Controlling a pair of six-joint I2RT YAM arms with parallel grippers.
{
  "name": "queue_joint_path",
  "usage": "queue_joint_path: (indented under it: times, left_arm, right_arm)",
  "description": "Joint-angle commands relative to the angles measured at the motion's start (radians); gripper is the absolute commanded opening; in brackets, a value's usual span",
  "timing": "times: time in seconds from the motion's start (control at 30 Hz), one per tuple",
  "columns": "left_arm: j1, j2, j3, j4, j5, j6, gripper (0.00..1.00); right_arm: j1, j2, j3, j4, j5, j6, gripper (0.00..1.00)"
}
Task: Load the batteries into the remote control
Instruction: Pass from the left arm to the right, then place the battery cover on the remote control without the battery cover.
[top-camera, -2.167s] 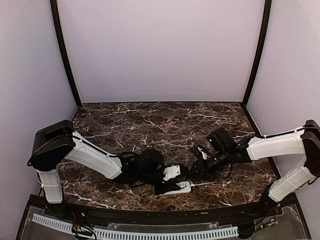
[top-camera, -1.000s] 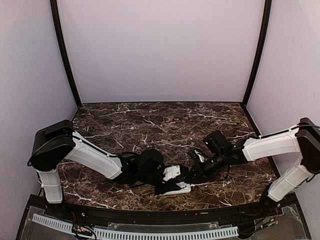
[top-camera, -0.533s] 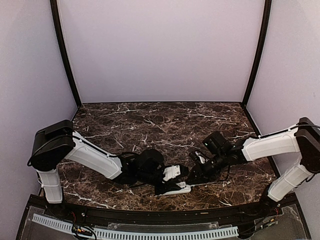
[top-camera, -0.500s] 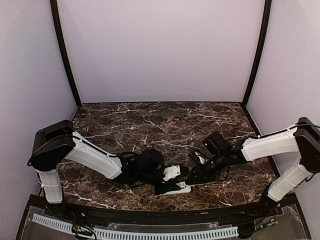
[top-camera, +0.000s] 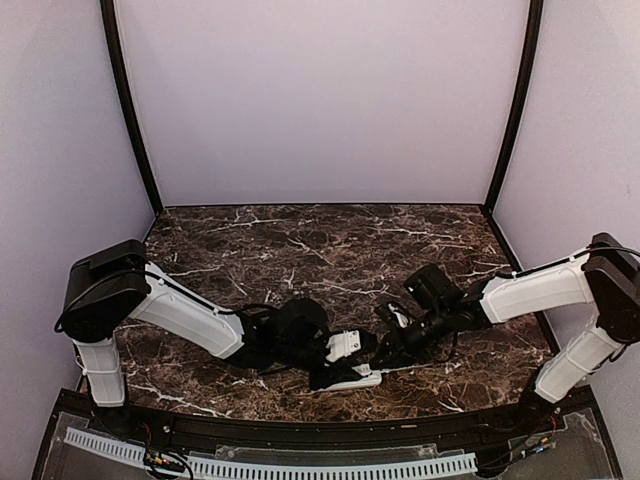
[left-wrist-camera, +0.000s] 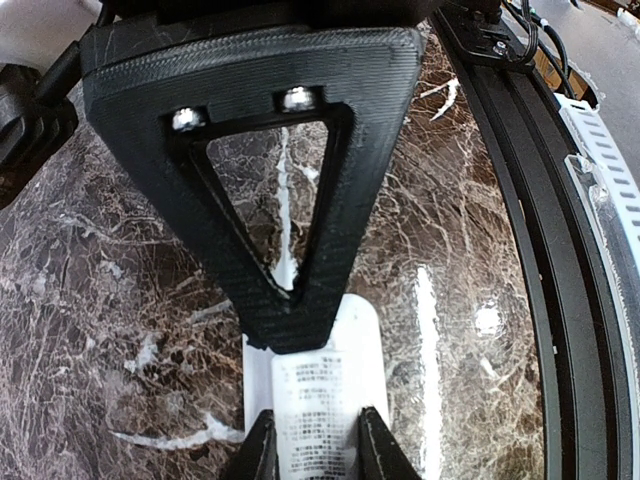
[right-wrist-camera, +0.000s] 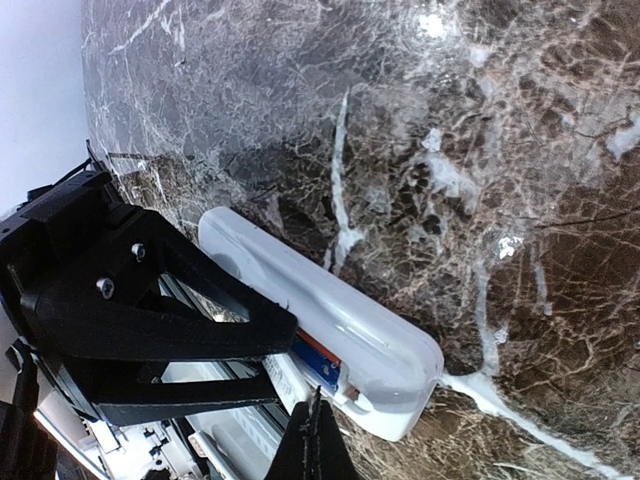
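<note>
where the dark brown marble tabletop (top-camera: 300, 240), glossy and threaded with white veins, meets its near edge, two white-and-black robot arms reach inward and meet low over a small object. the remote control (right-wrist-camera: 350, 320) lies there near the middle of the near edge, a slim white plastic bar with rounded corners and a smooth, slightly shiny shell. the left pincer (left-wrist-camera: 315, 452) is grasping it, one matte black ribbed finger pressed against each long side, with a white label (left-wrist-camera: 315, 400) of fine printed text showing between them. the right pincer (right-wrist-camera: 313, 440) is clenched, its two fingers drawn together into one thin black wedge with nothing between them; from the left wrist it reads as a hollow triangular frame whose tip sits at the remote's rounded end. the batteries (right-wrist-camera: 322, 362) show only as a thin sliver of blue beside orange-red along the remote's lower edge, just beside that tip; whether it is one cell or two cannot be told. plain pale lilac walls enclose the scene.
</note>
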Motion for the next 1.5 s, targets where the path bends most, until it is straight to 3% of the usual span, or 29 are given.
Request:
queue_joint_path:
  times: [0.0, 0.83, 1.07, 1.47]
  left_arm:
    - [-0.004, 0.000, -0.009, -0.096, -0.010, 0.013, 0.13]
    - [-0.004, 0.016, 0.003, -0.123, -0.002, 0.022, 0.35]
    - [-0.004, 0.012, 0.013, -0.133, 0.006, 0.025, 0.42]
    - [-0.004, 0.007, 0.007, -0.136, -0.002, 0.034, 0.44]
  right_arm:
    - [0.012, 0.026, -0.021, 0.080, -0.033, 0.014, 0.00]
    - [0.014, 0.051, -0.049, 0.114, 0.006, 0.021, 0.00]
    - [0.018, 0.033, -0.033, 0.063, 0.035, 0.007, 0.05]
    - [0.022, 0.003, 0.034, -0.056, 0.083, -0.036, 0.15]
